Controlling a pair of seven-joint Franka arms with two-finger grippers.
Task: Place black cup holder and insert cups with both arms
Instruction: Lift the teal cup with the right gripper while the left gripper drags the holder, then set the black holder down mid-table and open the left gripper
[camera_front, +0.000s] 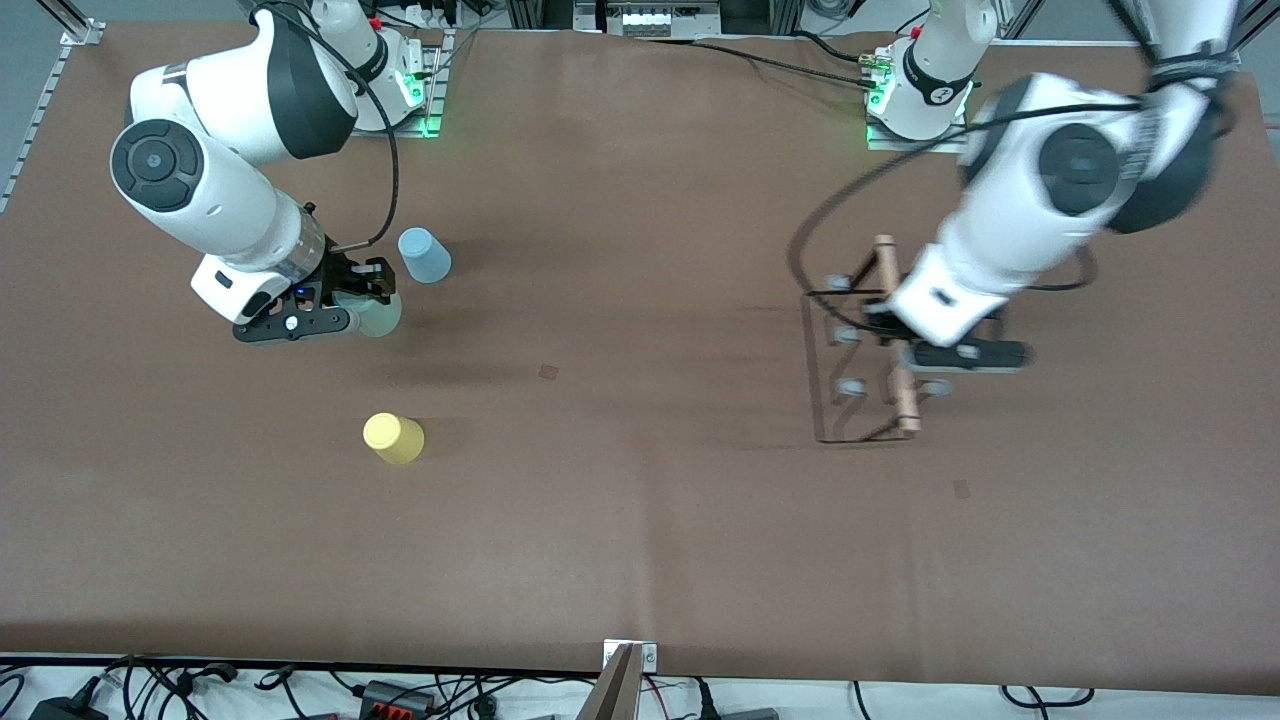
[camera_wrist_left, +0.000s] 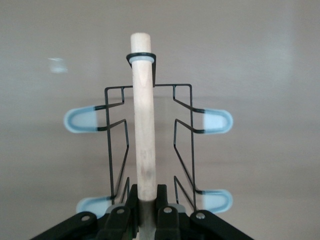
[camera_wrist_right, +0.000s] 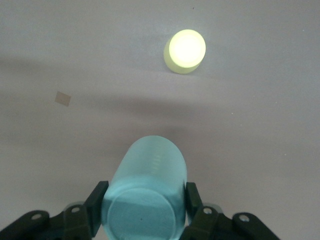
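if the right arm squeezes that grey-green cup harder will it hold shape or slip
The grey-green cup looks thin and translucent, so it probably flexes. Its tapered, smooth sides could let it slide out of the right gripper, whose jaws sit on both sides. It seems light.

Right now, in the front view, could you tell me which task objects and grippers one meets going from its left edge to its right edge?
Right gripper shut on the grey-green cup → yellow cup → light blue cup → black cup holder, its wooden handle held by the left gripper.
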